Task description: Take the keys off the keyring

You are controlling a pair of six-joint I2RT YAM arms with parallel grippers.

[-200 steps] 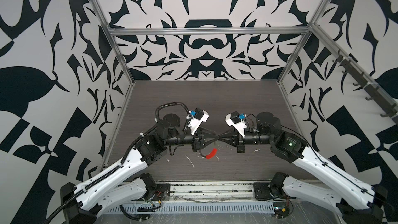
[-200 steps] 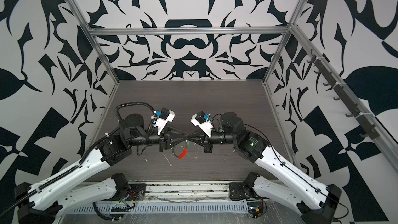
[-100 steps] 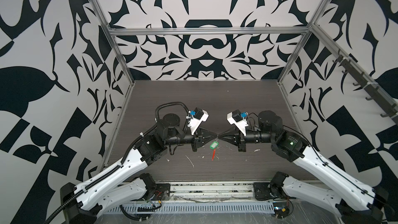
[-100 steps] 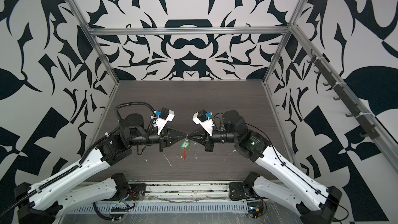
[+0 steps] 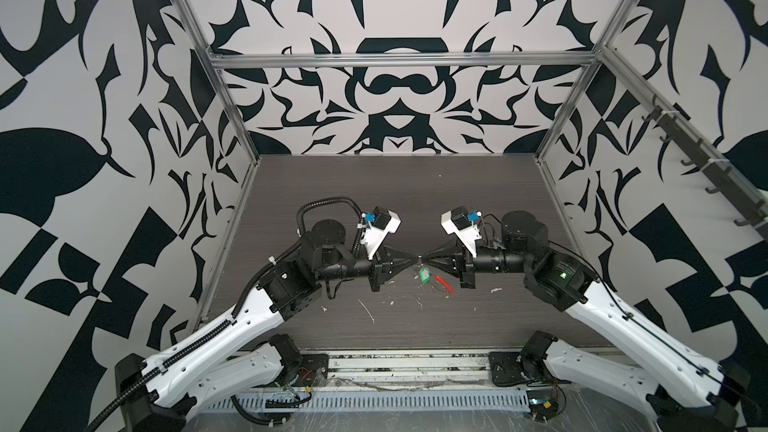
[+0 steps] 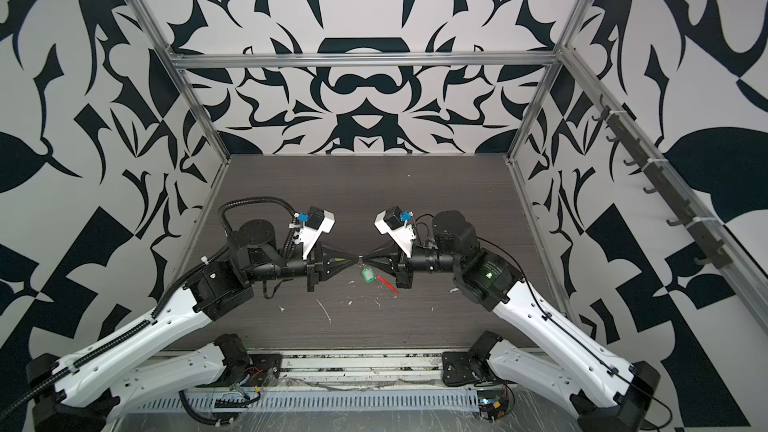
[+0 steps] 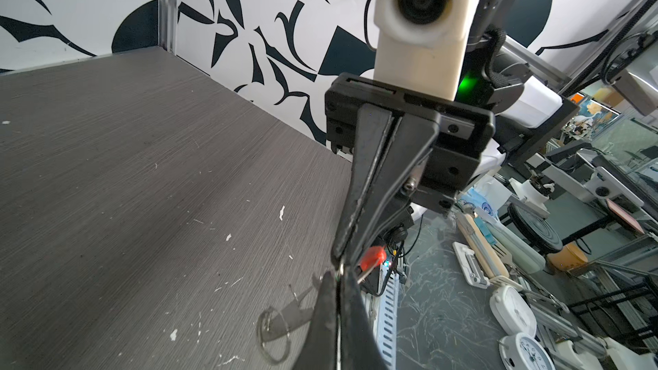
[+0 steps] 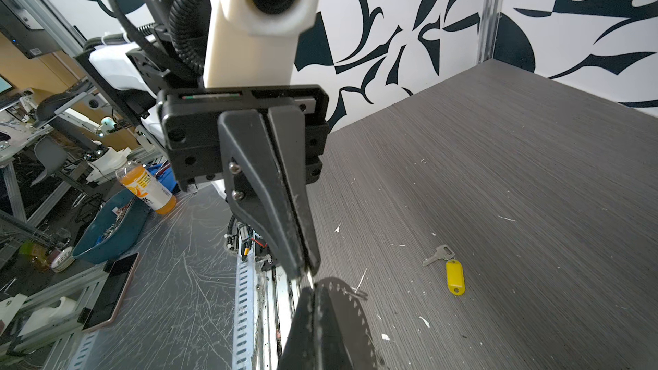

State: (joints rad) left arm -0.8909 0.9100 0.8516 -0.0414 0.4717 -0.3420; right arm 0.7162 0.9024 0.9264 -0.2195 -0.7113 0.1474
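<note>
Keyring now clamped by left jaws as by right jaws. Green key hung below, removal pending; yellow key already removed.

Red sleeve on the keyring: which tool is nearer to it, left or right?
Right. The red sleeve lies close beside the right tool, which pinches the keyring. The left tool meets it tip to tip from the opposite side, farther from the sleeve.

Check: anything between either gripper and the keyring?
Nothing visible: the left gripper and right gripper meet tip to tip, both shut on the wire of the keyring; the green-tagged key hangs below them.
</note>
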